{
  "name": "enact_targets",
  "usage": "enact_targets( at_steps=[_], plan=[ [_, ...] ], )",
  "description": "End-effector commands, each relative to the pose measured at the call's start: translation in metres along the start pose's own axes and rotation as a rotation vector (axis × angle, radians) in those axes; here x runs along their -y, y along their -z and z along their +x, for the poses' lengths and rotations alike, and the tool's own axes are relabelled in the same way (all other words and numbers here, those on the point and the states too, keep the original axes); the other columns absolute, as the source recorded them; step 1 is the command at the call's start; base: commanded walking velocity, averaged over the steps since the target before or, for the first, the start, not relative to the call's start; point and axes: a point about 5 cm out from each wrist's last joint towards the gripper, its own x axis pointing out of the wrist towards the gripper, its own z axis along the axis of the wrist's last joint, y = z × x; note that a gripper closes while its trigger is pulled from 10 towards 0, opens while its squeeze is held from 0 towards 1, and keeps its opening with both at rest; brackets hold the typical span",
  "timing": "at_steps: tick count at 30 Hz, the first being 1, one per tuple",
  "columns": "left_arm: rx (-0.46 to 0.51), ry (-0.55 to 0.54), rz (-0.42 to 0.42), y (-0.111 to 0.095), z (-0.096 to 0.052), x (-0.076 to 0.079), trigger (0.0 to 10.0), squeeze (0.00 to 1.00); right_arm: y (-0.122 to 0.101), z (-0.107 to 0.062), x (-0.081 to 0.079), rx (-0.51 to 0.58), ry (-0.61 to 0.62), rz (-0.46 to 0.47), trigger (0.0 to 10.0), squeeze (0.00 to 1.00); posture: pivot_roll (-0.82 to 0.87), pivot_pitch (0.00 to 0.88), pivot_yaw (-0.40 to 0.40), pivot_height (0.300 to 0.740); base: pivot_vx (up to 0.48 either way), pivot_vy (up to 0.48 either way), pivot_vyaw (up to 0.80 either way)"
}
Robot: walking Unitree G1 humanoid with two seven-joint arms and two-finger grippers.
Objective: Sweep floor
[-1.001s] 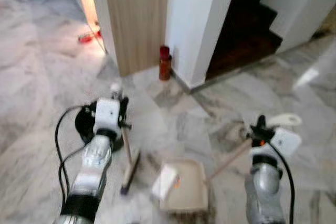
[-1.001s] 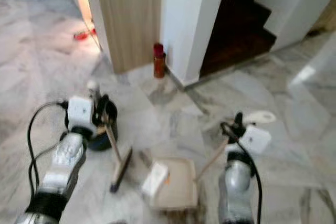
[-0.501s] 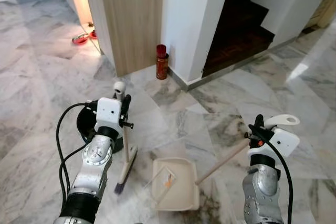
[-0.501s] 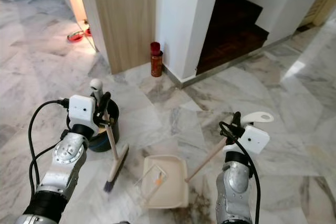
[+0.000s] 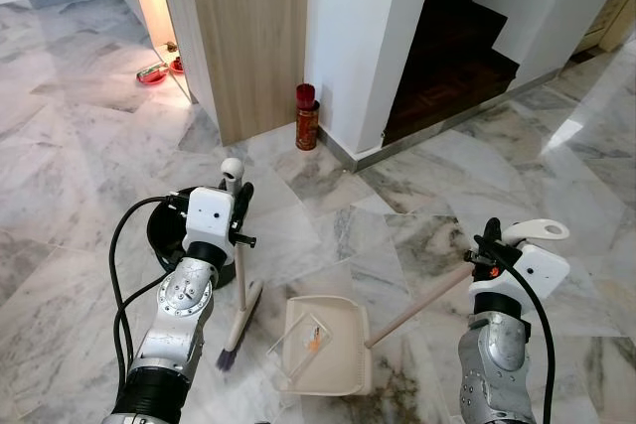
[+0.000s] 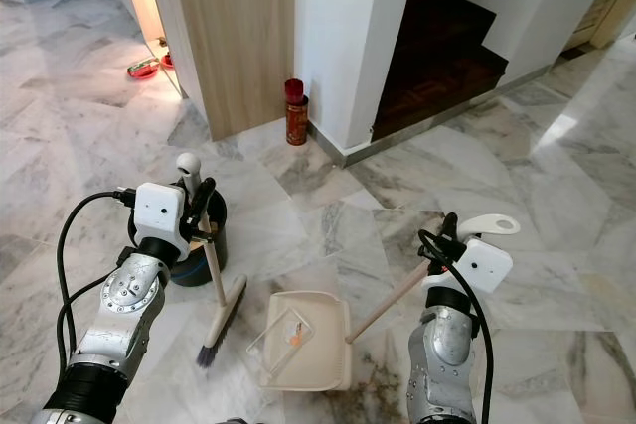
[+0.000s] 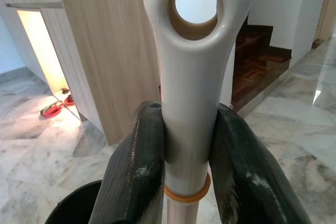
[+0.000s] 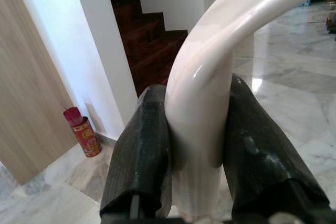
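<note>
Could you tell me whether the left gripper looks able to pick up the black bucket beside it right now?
Probably not: the left gripper is shut on the broom, though the black bucket sits close.

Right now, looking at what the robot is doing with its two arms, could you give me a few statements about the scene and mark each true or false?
1. The left gripper is shut on the broom handle. True.
2. The dustpan is empty. False: a clear plastic piece with a bit of orange lies in it.
3. The right gripper holds the dustpan's long handle. True.
4. The broom's bristles are lifted high off the floor. False: they reach down to the marble floor, left of the dustpan.
5. A red can stands by the white wall's base. True.
6. The black bucket sits right of the dustpan. False: it sits to its left, behind the left arm.
</note>
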Motion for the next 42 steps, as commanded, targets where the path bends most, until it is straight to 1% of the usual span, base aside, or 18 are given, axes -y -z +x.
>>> enact_targets(
  at_steps=[1, 5, 31, 42],
  plan=[
    [0.046, 0.02, 0.005, -0.011, 0.003, 0.0031, 10.0, 0.0, -0.0045, 0.0031, 0.0022, 0.023, 0.014, 0.017, 10.0, 0.0, 0.2, 0.087, -0.046, 0.74, 0.0, 0.0, 0.0],
    [0.052, 0.028, 0.013, -0.0123, 0.0028, 0.0043, 10.0, 0.0, -0.004, 0.0033, 0.0018, 0.02, 0.012, 0.019, 10.0, 0.0, 0.2, 0.086, -0.047, 0.74, 0.0, 0.0, 0.0],
    [0.05, 0.026, 0.001, -0.012, 0.0027, 0.0036, 10.0, 0.0, -0.0039, 0.0036, 0.0024, 0.019, 0.018, 0.024, 10.0, 0.0, 0.2, 0.086, -0.045, 0.74, 0.0, 0.0, 0.0],
    [0.048, 0.026, 0.0, -0.012, 0.0025, 0.0036, 10.0, 0.0, -0.0037, 0.0036, 0.0025, 0.018, 0.019, 0.025, 10.0, 0.0, 0.2, 0.087, -0.045, 0.74, 0.0, 0.262, 0.0]
  ],
)
